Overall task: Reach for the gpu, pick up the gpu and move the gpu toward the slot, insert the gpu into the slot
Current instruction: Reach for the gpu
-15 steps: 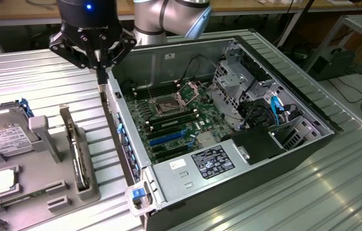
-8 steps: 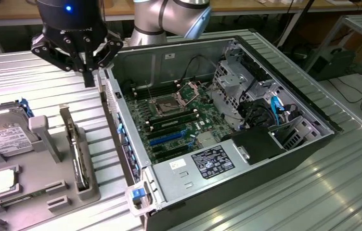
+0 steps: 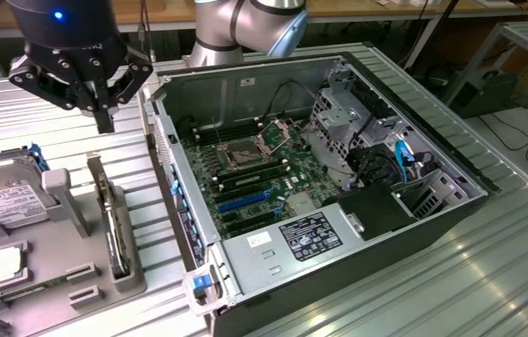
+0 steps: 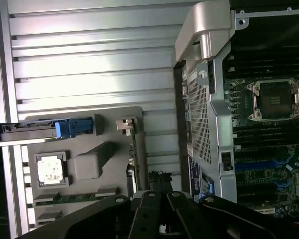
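The gpu (image 3: 112, 223) stands on its long edge in a grey holder (image 3: 128, 277) at the exterior view's left, its thin green board and silver bracket facing up. My gripper (image 3: 104, 123) hangs above the far end of the card, clear of it, fingers shut together with nothing between them. In the wrist view the gripper (image 4: 159, 185) points along the gpu (image 4: 132, 149), which is seen edge-on. The slot (image 3: 241, 203) is a bright blue strip on the motherboard inside the open computer case; in the wrist view the slot (image 4: 256, 164) lies past the case wall.
A hard drive (image 3: 6, 200) and a square processor chip (image 3: 2, 265) share the grey holder. The computer case (image 3: 199, 239) lies open on a ribbed metal table, its side wall between the gpu and the motherboard. Memory strips (image 3: 250, 175) and a processor socket (image 3: 245, 151) sit near the slot.
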Motion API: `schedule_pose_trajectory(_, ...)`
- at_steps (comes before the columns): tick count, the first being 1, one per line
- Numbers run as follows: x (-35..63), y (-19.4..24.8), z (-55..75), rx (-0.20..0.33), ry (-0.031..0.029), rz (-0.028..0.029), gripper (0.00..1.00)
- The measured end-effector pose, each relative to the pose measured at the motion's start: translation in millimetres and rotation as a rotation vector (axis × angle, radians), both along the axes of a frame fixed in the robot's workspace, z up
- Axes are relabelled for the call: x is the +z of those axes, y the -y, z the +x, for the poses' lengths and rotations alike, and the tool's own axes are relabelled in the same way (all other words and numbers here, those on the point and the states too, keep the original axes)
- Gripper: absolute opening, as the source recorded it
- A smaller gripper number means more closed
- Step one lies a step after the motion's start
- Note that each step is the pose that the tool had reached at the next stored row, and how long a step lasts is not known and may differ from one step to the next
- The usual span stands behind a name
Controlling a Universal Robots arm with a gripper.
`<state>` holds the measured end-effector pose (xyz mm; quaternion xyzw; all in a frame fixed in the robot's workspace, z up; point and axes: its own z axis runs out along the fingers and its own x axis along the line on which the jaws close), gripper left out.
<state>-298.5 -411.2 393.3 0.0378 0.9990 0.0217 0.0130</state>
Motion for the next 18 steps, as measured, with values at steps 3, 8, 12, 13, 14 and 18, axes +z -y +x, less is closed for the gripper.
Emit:
schedule_pose_trajectory(3, 0.1, 0.7, -9.8, 0.0, -0.0002, -0.0001, 0.11)
schedule_pose_trajectory(8, 0.0, 2.0, -25.0, 0.0, -0.0003, 0.0, 0.11)
schedule_pose_trajectory(12, 0.1, 2.0, -26.5, 0.0, -0.0004, -0.0001, 0.11)
schedule_pose_trajectory(13, 0.1, 2.0, -26.4, 0.0, -0.0004, 0.0, 0.11)
schedule_pose_trajectory(14, 0.0, 2.0, -26.5, 0.0, -0.0003, 0.0, 0.11)
schedule_pose_trajectory(18, 0.0, 2.0, -26.5, 0.0, -0.0004, 0.0, 0.11)
